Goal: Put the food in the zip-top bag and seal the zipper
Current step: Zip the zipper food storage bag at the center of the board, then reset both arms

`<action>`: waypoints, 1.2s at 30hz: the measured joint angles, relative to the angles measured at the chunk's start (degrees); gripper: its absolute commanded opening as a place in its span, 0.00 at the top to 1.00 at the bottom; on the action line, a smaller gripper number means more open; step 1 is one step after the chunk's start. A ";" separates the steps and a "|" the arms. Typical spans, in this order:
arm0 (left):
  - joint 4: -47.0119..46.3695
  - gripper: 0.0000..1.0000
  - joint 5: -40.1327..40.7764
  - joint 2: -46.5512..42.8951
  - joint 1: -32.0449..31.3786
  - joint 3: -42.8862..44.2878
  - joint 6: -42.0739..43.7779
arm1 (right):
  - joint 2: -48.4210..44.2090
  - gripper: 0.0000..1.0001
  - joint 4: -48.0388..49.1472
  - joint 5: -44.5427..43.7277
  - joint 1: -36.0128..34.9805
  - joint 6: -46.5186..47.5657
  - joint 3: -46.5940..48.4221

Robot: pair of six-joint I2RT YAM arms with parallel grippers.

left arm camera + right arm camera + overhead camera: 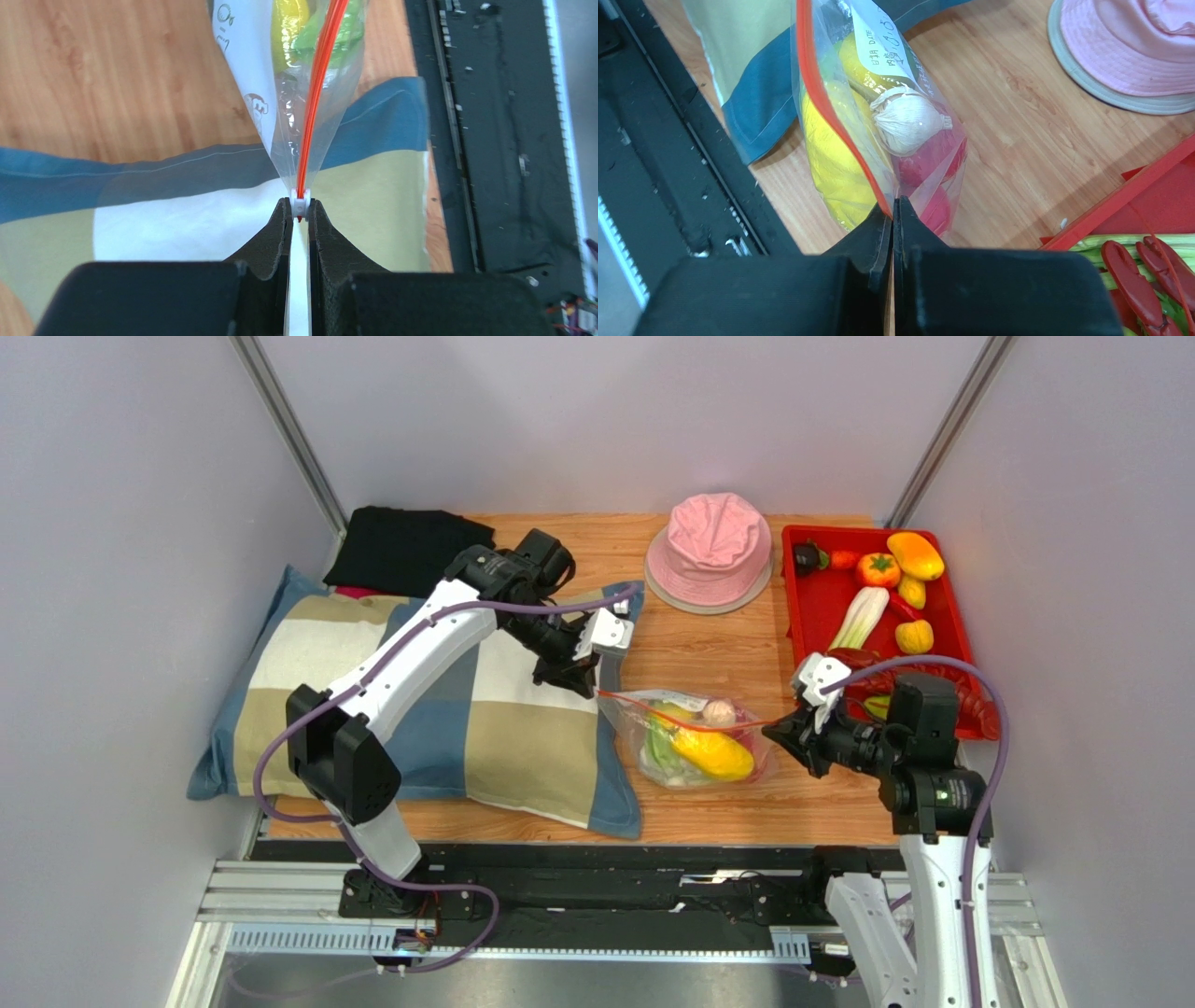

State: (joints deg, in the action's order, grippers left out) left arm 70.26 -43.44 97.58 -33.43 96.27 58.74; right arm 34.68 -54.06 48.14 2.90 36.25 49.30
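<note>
"How many things are there?"

"One clear, crinkly bag [694,739] on the wooden tabletop [701,637]. It holds glossy toy food [836,161]: two yellow pieces, one white garlic bulb [906,122], and some red and green."

"And the jaws?"

"The left jaws are clamped on the left end of the bag's thin orange-red zipper [319,91]. The right jaws are pinched together on its right end."

"Around the bag?"

"One checked pillow [421,714] to the left, one pink cloth hat [710,546] behind it, and one red tray [811,616] to the right."
</note>
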 measured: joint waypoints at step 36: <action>-11.85 0.01 5.22 8.96 8.35 28.02 -44.89 | 31.15 0.15 13.35 -13.09 1.68 -17.27 19.69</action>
State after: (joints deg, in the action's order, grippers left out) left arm 58.41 -38.22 106.54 -25.08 124.29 13.85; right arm 65.82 -40.71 35.05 4.58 18.98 68.99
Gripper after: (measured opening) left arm 0.989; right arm 0.833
